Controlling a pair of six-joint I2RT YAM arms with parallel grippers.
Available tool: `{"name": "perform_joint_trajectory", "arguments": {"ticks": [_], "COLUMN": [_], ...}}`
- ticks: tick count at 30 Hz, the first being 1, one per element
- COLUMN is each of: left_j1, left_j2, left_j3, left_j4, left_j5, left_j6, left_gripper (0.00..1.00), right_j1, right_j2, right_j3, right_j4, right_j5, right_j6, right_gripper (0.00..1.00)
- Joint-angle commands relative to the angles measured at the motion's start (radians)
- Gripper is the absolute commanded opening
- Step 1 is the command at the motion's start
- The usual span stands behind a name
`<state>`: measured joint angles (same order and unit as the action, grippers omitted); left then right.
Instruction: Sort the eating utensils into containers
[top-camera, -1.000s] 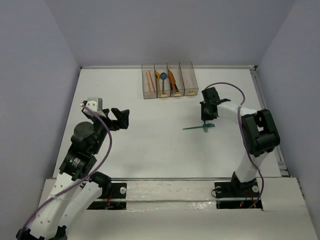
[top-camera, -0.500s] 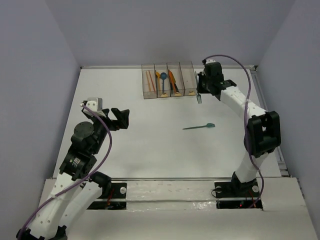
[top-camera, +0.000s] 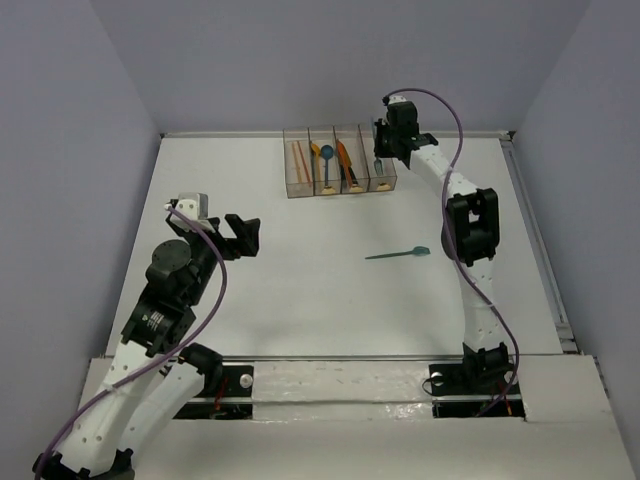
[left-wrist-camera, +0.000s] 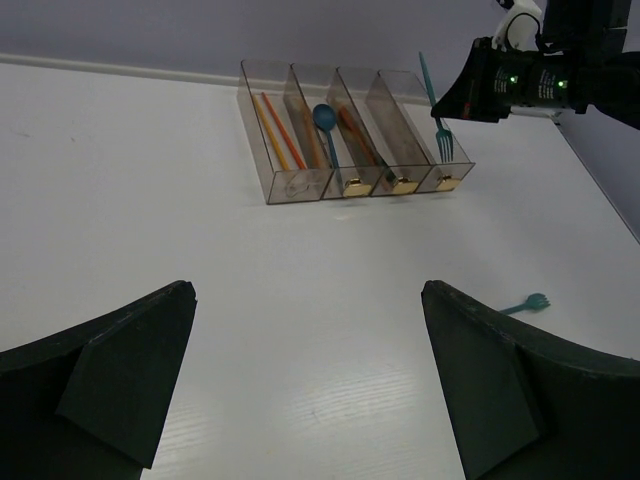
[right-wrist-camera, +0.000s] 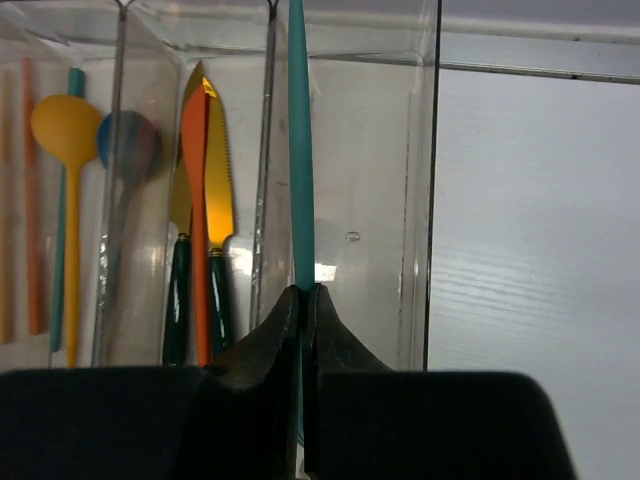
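Note:
The containers (top-camera: 288, 172) are four joined clear bins at the far middle of the table. From the left they hold orange-red sticks (top-camera: 299, 158), a blue spoon (left-wrist-camera: 324, 118) with an orange spoon (right-wrist-camera: 62, 130), and orange knives (right-wrist-camera: 205, 150) with dark green handles. My right gripper (top-camera: 382, 145) is shut on a teal fork (right-wrist-camera: 299, 150) and holds it over the rightmost bin (right-wrist-camera: 370, 200), tines hanging down (left-wrist-camera: 444, 146). A second teal utensil (top-camera: 398, 254) lies on the table right of centre. My left gripper (top-camera: 241, 238) is open and empty at the left.
The table's back wall runs just behind the bins. A raised rail (top-camera: 530, 230) borders the right edge. The second teal utensil also shows in the left wrist view (left-wrist-camera: 526, 302), near the right finger (left-wrist-camera: 500, 390).
My right gripper has lifted the teal fork off the table and carried it far and left, to above the rightmost bin. The left arm has not moved.

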<state>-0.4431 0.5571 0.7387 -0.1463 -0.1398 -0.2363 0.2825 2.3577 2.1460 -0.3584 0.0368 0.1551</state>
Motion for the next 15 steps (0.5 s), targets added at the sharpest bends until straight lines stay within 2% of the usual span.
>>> {"name": "perform_joint_trajectory", "arguments": {"ticks": [1, 3, 6, 7, 10, 13, 15], "left_j1": [0.003, 0.003, 0.003, 0.003, 0.003, 0.003, 0.003], "left_j2": [0.006, 0.006, 0.006, 0.004, -0.002, -0.014, -0.026], "left_j3": [0.001, 0.001, 0.001, 0.001, -0.001, 0.001, -0.002], "left_j4": [0.045, 0.045, 0.045, 0.047, 0.047, 0.045, 0.047], "left_j5": [-0.003, -0.003, -0.003, -0.001, 0.000, 0.005, 0.008], "left_j6": [0.008, 0.008, 0.008, 0.008, 0.008, 0.006, 0.006], "left_gripper": [0.99, 0.99, 0.99, 0.99, 0.99, 0.99, 0.99], "right_j1": [-0.022, -0.031, -0.031, -0.031, -0.031, -0.031, -0.031], "right_j2": [0.046, 0.069, 0.097, 0.092, 0.052, -0.029, -0.119], "right_j3": [0.144, 0.179, 0.212, 0.210, 0.152, 0.076, 0.014], "right_j4": [-0.001, -0.019, -0.037, -0.042, -0.034, -0.022, -0.005], "right_j5": [-0.001, -0.008, -0.020, -0.028, -0.028, -0.018, -0.011], "right_j6": [-0.002, 0.004, 0.004, 0.008, 0.015, 0.021, 0.037], "right_gripper": [0.00, 0.00, 0.29, 0.43, 0.66, 0.72, 0.72]}}
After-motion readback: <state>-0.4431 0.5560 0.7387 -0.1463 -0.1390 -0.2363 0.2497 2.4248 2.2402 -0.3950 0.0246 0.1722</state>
